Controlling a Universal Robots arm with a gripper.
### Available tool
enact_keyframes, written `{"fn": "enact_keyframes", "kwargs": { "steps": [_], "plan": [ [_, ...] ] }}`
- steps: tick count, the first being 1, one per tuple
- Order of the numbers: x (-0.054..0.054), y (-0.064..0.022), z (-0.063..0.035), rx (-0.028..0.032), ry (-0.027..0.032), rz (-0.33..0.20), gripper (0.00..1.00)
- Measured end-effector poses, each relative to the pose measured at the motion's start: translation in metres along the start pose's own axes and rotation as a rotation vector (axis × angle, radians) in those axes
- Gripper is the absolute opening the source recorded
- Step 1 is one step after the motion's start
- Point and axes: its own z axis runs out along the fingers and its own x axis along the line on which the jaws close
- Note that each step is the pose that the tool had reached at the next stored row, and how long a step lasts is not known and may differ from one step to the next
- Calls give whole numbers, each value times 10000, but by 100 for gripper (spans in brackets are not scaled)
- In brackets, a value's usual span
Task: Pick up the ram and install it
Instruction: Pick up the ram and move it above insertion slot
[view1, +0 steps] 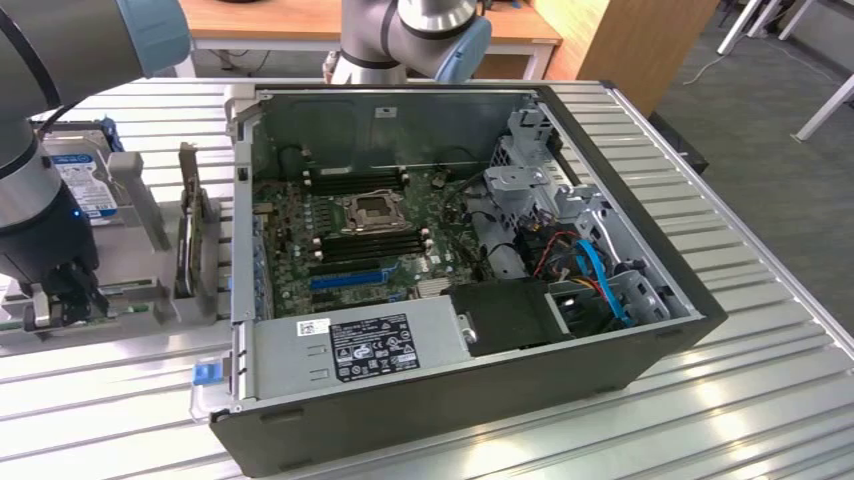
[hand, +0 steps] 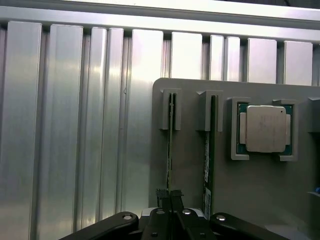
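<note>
The tool (hand: 170, 199) is seen low over the grey tray (hand: 190, 170), its fingers drawn narrow and closed on the ram (hand: 170, 140). The ram is stood on edge in its slot in the tray, with its far end seated in a grey bracket. Just beside it, a second stick (hand: 211, 135) is held on edge in a parallel slot. Next along, the processor (hand: 265, 128) is laid flat in its own recess. In the exterior view the tray is found on the bench (view1: 747, 400) at the edge on the exterior view's left. A card (view1: 194, 240) and a drive (view1: 74, 180) are held there too. The open case (view1: 534, 390) is set in the middle of the bench with its motherboard (view1: 360, 230) exposed, well apart from the tool.
</note>
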Motion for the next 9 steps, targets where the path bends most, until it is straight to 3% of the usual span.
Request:
{"fn": "enact_keyframes", "kwargs": {
  "steps": [7,9],
  "plan": [
    [0,0,-7,-1,8,-1,12],
    [-1,0,-8,-7,80,3,12]
  ]
}}
